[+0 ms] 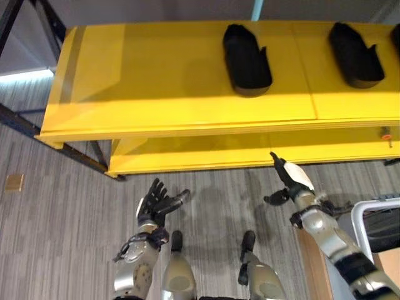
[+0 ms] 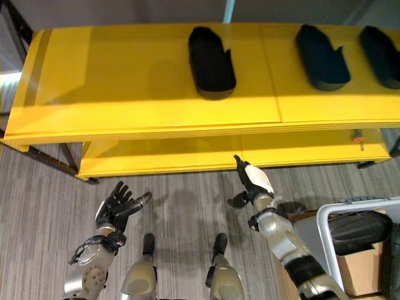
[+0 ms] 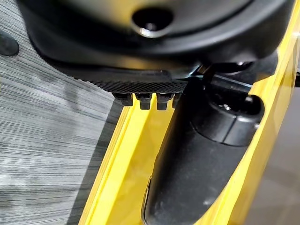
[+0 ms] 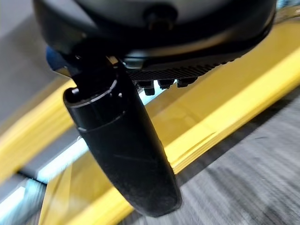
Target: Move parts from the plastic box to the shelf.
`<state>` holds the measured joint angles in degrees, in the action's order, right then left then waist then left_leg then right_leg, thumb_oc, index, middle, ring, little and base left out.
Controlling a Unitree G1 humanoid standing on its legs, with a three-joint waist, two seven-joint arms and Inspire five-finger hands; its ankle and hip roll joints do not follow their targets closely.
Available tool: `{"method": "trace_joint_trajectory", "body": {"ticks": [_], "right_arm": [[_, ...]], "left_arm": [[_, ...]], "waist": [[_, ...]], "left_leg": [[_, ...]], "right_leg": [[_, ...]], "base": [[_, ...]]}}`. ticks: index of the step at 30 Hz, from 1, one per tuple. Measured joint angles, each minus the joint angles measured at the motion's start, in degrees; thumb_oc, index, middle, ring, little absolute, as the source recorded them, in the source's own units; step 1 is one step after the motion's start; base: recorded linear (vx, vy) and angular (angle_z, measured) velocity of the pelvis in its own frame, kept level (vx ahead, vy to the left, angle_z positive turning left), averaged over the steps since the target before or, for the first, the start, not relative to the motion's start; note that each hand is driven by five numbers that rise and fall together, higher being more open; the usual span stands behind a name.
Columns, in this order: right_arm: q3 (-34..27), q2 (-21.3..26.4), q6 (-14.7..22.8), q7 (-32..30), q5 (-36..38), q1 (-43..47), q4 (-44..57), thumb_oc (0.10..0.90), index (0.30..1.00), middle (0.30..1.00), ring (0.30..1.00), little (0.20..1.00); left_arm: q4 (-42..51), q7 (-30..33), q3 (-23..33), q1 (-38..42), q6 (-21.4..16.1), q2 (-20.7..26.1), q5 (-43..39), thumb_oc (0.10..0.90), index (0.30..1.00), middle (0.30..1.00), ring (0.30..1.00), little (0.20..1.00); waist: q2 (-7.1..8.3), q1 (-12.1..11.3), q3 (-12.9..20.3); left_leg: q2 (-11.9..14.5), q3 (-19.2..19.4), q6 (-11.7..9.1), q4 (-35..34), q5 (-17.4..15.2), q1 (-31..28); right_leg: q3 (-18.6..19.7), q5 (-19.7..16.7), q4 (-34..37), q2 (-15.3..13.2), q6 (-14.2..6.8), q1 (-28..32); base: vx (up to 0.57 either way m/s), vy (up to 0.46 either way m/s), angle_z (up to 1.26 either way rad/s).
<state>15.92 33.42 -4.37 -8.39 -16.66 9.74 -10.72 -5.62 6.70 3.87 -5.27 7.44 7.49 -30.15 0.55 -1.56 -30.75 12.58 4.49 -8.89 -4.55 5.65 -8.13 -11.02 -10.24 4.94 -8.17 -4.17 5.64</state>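
**Bright shelf, blurred wrist view**

Even overhead light – the yellow shelf shows a brighter glare band along its front. Soft shadows lie on the grey floor. The right wrist view is motion-blurred – shelf edges and floor smear.

This looks like a workshop or industrial storeroom. A wide two-tier yellow shelf on dark blue steel uprights carries moulded black plastic parts laid well apart along its top board. Grey ribbed carpet floor runs beneath it, and a white-rimmed plastic box holding another black part stands near the shelf's front right corner.
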Motion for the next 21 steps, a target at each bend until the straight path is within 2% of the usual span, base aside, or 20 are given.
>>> {"method": "trace_joint_trajectory", "body": {"ticks": [1, 4, 6, 7, 10, 11, 13, 15, 18, 20, 21], "right_arm": [[-4.0, -0.5, 0.0, 0.3, 1.6, -3.5, 5.6, 0.900, 1.000, 1.000, 1.000, 1.000], [-5.9, -0.4, 0.1, 0.5, 2.8, -3.7, 9.9, 0.900, 1.000, 1.000, 1.000, 1.000], [-6.9, -1.8, 0.0, 0.8, 5.1, -4.3, 13.6, 0.900, 1.000, 1.000, 1.000, 1.000], [-6.9, -2.6, 0.0, 1.5, 7.0, -5.4, 15.6, 0.900, 1.000, 1.000, 1.000, 1.000], [-6.8, -3.3, -0.7, 2.6, 9.8, -5.5, 15.4, 0.900, 1.000, 1.000, 1.000, 1.000], [-6.7, -3.9, -1.0, 2.9, 13.0, -5.8, 15.4, 0.900, 1.000, 1.000, 1.000, 1.000], [-6.8, -3.7, -1.2, 3.0, 14.2, -6.5, 15.4, 0.900, 1.000, 1.000, 1.000, 1.000], [-6.8, -2.6, -1.4, 3.2, 14.6, -7.0, 15.4, 0.900, 1.000, 1.000, 1.000, 1.000], [-8.5, -1.2, -1.3, 3.1, 14.2, -7.7, 15.8, 0.900, 1.000, 1.000, 1.000, 1.000], [-11.4, -0.9, -1.1, 2.5, 12.2, -7.9, 15.6, 0.900, 1.000, 1.000, 1.000, 1.000], [-13.0, -1.3, -1.0, 2.4, 12.2, -8.6, 15.6, 0.900, 1.000, 1.000, 1.000, 1.000]], "left_arm": [[-0.3, -0.3, 0.5, -0.2, 0.1, -0.3, 0.8, 0.900, 1.000, 1.000, 1.000, 1.000], [-0.4, -1.0, 0.4, 0.4, 0.1, -0.6, 1.4, 0.900, 1.000, 1.000, 1.000, 1.000], [-0.4, -1.3, 0.3, 0.8, 0.3, -2.1, 1.7, 0.900, 1.000, 1.000, 1.000, 1.000], [-0.7, -1.8, -0.5, 1.0, 1.0, -4.0, 1.9, 0.900, 1.000, 1.000, 1.000, 1.000], [-1.3, -2.5, -2.0, 0.9, 1.2, -5.5, 1.9, 0.900, 1.000, 1.000, 1.000, 1.000], [-2.0, -2.7, -2.2, 0.5, 1.2, -6.9, 2.0, 0.900, 1.000, 1.000, 1.000, 1.000], [-3.2, -3.5, -2.6, 0.8, 1.2, -7.8, 2.0, 0.900, 1.000, 1.000, 1.000, 1.000], [-3.8, -3.8, -2.7, 0.8, 1.3, -8.4, 2.4, 0.900, 1.000, 1.000, 1.000, 1.000], [-4.2, -3.9, -2.7, 0.8, 1.3, -8.8, 2.4, 0.900, 1.000, 1.000, 1.000, 1.000], [-5.3, -3.7, -2.6, 1.2, 1.3, -8.8, 2.5, 0.900, 1.000, 1.000, 1.000, 1.000], [-5.8, -3.7, -2.6, 2.0, 1.3, -8.6, 2.7, 0.900, 1.000, 1.000, 1.000, 1.000]], "waist": [[-0.25, 1.6, 0.2], [-0.48, 3.3, 0.3], [-1.27, 4.6, 0.9], [-3.20, 4.7, 2.7], [-5.42, 5.5, 5.0], [-6.78, 6.2, 7.0], [-7.51, 6.5, 8.5], [-7.28, 7.2, 8.7], [-7.07, 7.5, 8.7], [-7.05, 8.1, 8.8], [-5.92, 8.4, 8.6]], "left_leg": [[0.4, 0.2, -0.1, 0.0, -0.1, -1.6], [1.2, 1.3, -0.2, -0.2, -0.3, -2.1], [1.7, 1.6, -0.1, -0.2, -0.2, -2.2], [2.3, 2.4, 0.2, 0.0, -0.5, -2.5], [2.6, 2.8, 0.8, 0.1, -0.8, -3.0], [2.8, 3.0, 1.2, 0.2, -1.0, -3.3], [3.0, 3.2, 1.7, 0.4, -1.0, -3.7], [3.2, 2.9, 2.3, 2.4, -1.4, -3.6], [3.2, 1.8, 5.8, 5.2, -1.6, -2.7], [3.1, 1.3, 7.4, 7.7, -0.7, -1.0], [2.5, 1.4, 6.0, 9.7, 0.9, 0.7]], "right_leg": [[0.5, 0.7, 0.0, 0.4, -0.7, 1.3], [1.2, 0.7, 0.4, 0.8, -0.7, 1.0], [1.7, 0.7, 0.1, 1.4, -0.6, 0.9], [2.3, 0.6, 0.0, 2.1, -0.3, 0.7], [2.6, 0.7, 0.0, 2.9, 0.0, 0.9], [2.9, 0.8, 0.0, 3.1, 0.0, 1.0], [2.9, 0.8, -0.1, 3.4, 0.0, 1.2], [3.2, 2.0, -0.8, 3.5, 0.0, 1.8], [4.0, 2.4, -1.7, 3.8, 0.3, 1.6], [4.2, 2.7, -2.9, 3.9, 0.7, 0.9], [4.2, 3.1, -3.4, 2.8, 0.8, 0.5]], "base": [[0.01, -0.087, -0.14], [0.00, -0.096, -0.20], [-0.01, -0.128, -0.14], [-0.01, -0.180, -0.20], [-0.01, -0.148, -0.09], [-0.03, -0.167, -0.06], [-0.06, -0.220, -0.09], [-0.07, -0.200, -0.02], [-0.08, -0.178, -0.08], [-0.12, -0.208, 0.04], [-0.06, -0.158, 0.22]]}}
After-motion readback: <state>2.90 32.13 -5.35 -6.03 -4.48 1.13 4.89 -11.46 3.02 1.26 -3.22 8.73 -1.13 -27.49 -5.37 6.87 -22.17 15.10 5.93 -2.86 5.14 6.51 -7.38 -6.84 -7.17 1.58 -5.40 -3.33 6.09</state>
